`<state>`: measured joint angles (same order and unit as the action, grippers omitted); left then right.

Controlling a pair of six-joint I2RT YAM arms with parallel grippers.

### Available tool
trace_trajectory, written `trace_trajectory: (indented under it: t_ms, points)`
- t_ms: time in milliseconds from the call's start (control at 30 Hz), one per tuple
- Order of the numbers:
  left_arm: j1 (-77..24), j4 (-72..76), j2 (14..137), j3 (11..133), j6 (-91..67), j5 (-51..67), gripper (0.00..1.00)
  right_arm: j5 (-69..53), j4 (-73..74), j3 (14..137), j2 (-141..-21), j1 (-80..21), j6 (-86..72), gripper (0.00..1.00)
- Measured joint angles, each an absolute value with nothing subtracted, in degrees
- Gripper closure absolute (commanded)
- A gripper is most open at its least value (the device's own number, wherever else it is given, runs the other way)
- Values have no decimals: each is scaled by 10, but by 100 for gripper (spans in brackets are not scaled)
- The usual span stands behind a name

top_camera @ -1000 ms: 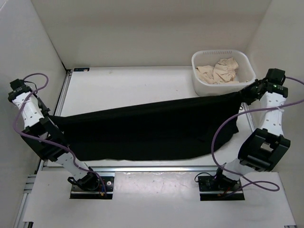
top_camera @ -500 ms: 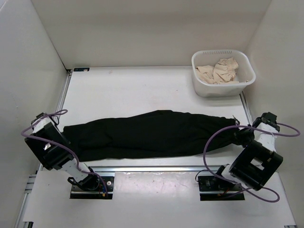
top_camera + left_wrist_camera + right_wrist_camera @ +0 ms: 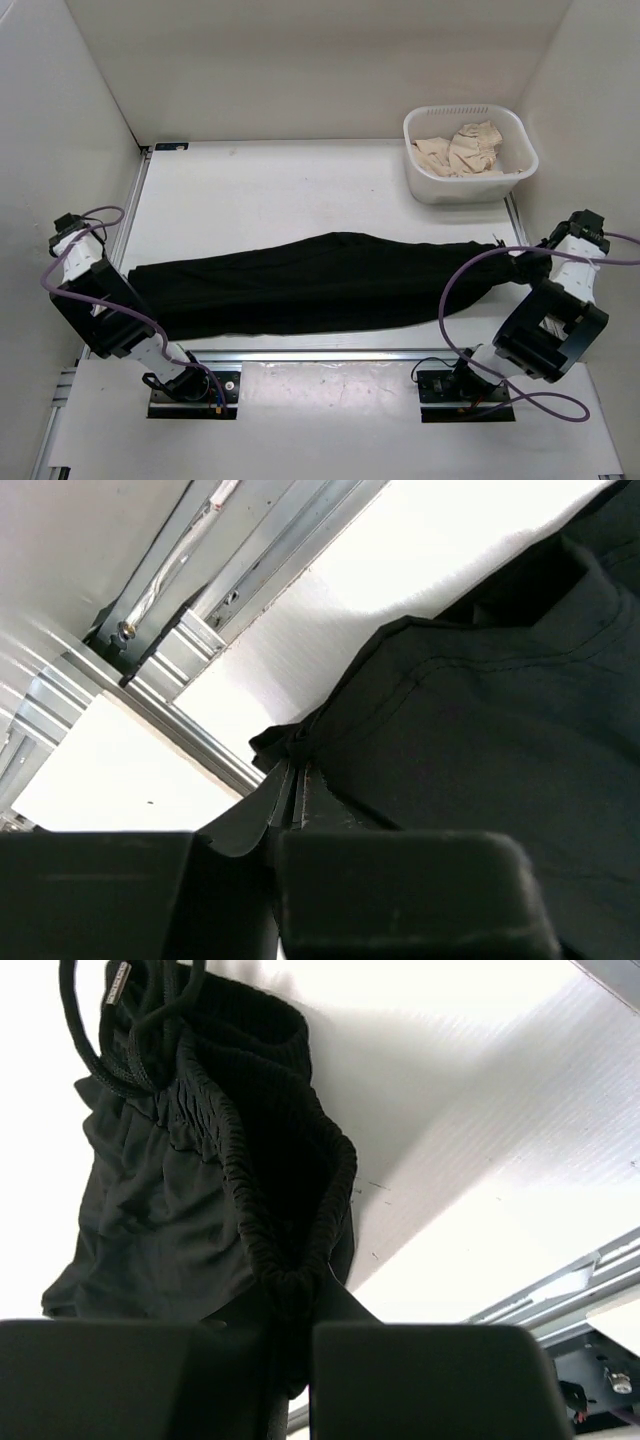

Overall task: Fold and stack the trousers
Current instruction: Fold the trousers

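Top view: the trousers [image 3: 320,285] are seen stretched in a long black band across the near part of the table [image 3: 280,190], with the left gripper [image 3: 128,275] at one end and the right gripper [image 3: 518,264] at the other. A white basket [image 3: 425,182] of beige cloth [image 3: 462,148] sits at the far right.

Left wrist view: the fingers are clamped tight on a pinch of black fabric.

Right wrist view: the gathered elastic waistband [image 3: 250,1180] is pinched between closed fingers, and the drawstring [image 3: 118,1055] is looped beyond.
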<state>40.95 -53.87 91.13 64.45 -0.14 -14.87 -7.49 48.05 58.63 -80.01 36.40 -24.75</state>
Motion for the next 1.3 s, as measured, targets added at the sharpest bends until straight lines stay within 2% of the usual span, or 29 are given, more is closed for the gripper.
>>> trace_trajectory:
  t_ms: [167,200,233,267,300,333,367,433,467,533,600,900,967,1000,1100,1133,1200,1300]
  points:
    - [410,-543,912,629,-3,-160,86,-64,498,598,-832,364,-247,99]
    - [411,-542,912,617,-3,-164,86,-61,496,595,-835,364,-247,93]
    - [411,-541,912,604,-2,-169,83,-60,494,591,-836,365,-246,81]
    - [412,-540,913,588,-2,-175,75,-61,493,588,-836,367,-246,49]
    - [413,-540,915,575,0,-181,65,-62,488,583,-837,368,-246,34]
    - [413,-540,917,562,1,-186,52,-63,482,579,-837,369,-242,25]
    - [414,-541,922,553,0,-191,48,-66,475,575,-839,371,-239,16]
    - [415,-542,930,541,1,-198,43,-74,460,567,-845,372,-233,10]
    - [415,-544,933,539,1,-200,38,-78,453,561,-848,372,-231,6]
    - [415,-545,934,540,1,-201,37,-84,439,548,-852,372,-229,1]
    - [416,-549,934,544,1,-202,35,-91,432,535,-857,369,-227,1]
    - [397,-587,924,637,0,-184,32,-32,413,527,-928,286,-247,1]
    - [380,-587,917,650,0,-172,32,-24,409,527,-928,285,-260,8]
    - [369,-586,914,651,0,-168,32,-20,406,527,-930,285,-267,22]
    - [341,-579,916,632,0,-156,32,-12,406,531,-941,285,-281,49]
    - [332,-573,918,620,0,-155,32,-11,408,535,-945,285,-282,73]
    - [314,-563,933,594,0,-154,32,-16,403,541,-955,282,-285,97]
    - [293,-546,969,573,1,-155,32,-20,401,545,-960,280,-293,100]
